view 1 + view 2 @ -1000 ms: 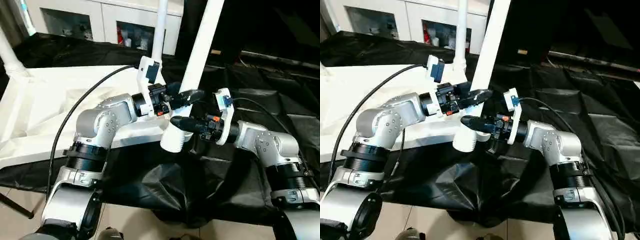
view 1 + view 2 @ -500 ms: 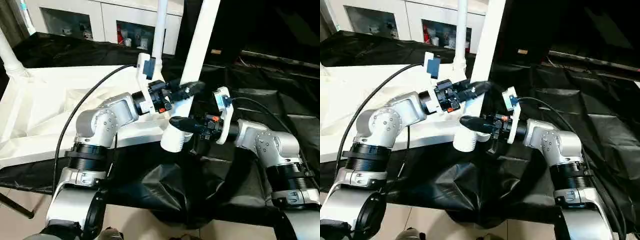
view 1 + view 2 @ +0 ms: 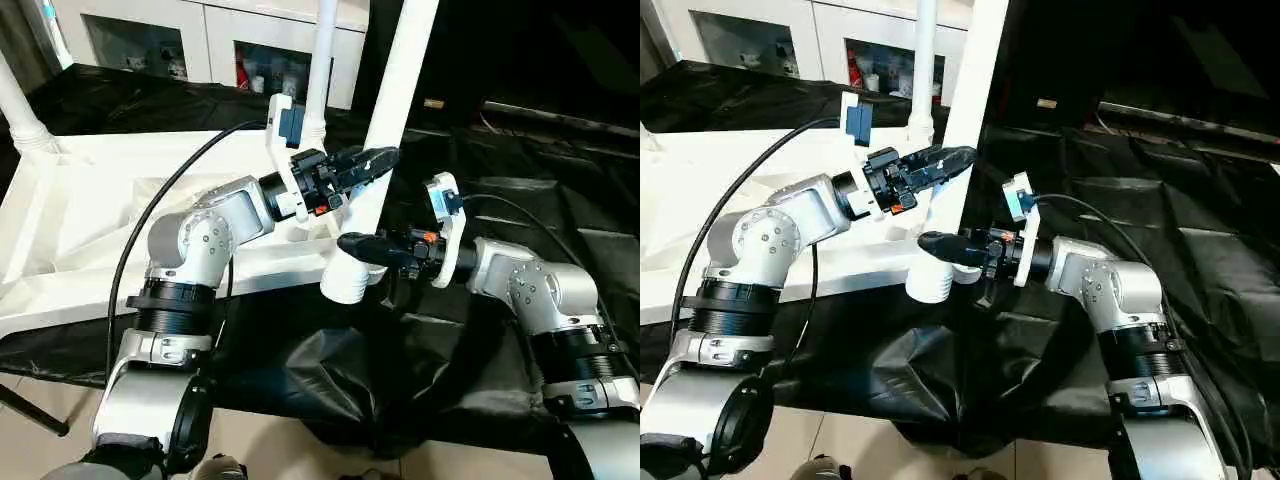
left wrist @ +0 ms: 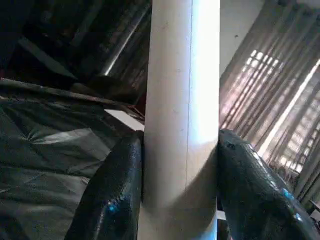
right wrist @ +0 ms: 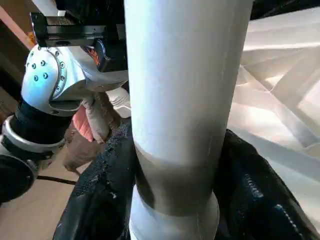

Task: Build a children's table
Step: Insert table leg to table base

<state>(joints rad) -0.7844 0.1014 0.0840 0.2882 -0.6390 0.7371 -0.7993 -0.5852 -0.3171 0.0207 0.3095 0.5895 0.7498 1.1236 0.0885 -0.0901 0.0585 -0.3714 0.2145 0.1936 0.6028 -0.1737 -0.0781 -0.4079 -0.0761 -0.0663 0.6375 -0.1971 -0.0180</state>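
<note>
Legs and tabletop [image 3: 90, 215] are seen on the black-draped work table [image 3: 540, 180], the white tabletop lying underside up with an upright leg [image 3: 322, 60] fitted at its far corner. A second, thicker leg [image 3: 395, 90] is held tilted just off the tabletop's near corner, its wide lower end hanging free beside the rim. It is clasped low down between the black fingers of the right gripper [image 3: 352, 245] and higher up by the left gripper [image 3: 372, 160], whose fingers [image 4: 112, 200] are pressed against both sides of the tube.
</note>
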